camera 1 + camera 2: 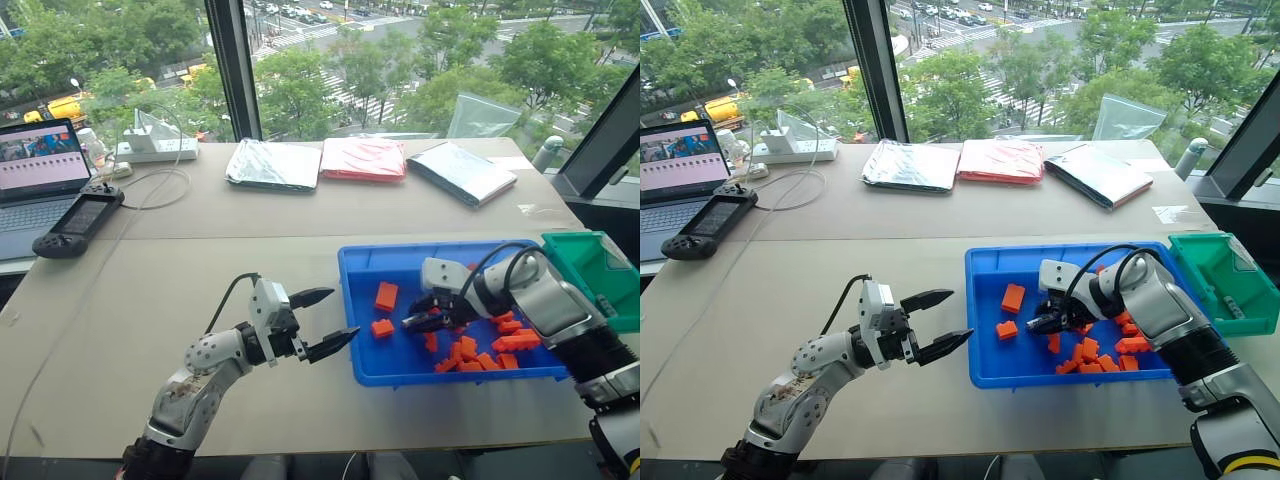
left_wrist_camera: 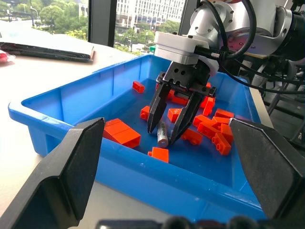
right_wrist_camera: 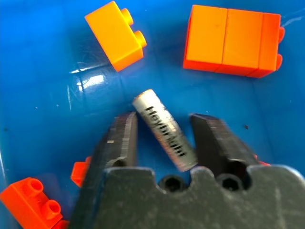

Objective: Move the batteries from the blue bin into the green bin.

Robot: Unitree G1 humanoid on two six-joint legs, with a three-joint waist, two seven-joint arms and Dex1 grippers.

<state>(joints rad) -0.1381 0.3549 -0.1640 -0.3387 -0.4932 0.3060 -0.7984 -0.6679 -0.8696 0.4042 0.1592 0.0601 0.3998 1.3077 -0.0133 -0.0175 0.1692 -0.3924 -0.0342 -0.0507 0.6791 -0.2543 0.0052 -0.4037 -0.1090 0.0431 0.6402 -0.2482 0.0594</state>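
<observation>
Daylight is pouring in through the window (image 1: 330, 60) behind the table (image 1: 200, 260), leaving the scene bright and evenly lit, with only soft, faint shadows lying under things. White glare is glinting off the glossy floor of the blue bin (image 3: 57, 71) in the right wrist view, where the near black fingers (image 3: 119, 143) are looking slightly soft. In the left wrist view, the close fingers (image 2: 71, 167) are blurring at their edges.

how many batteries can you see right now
2. One battery stands between the right gripper's jaws in the blue bin; a second seems to lie in the green bin. Blocks may hide more.
</observation>
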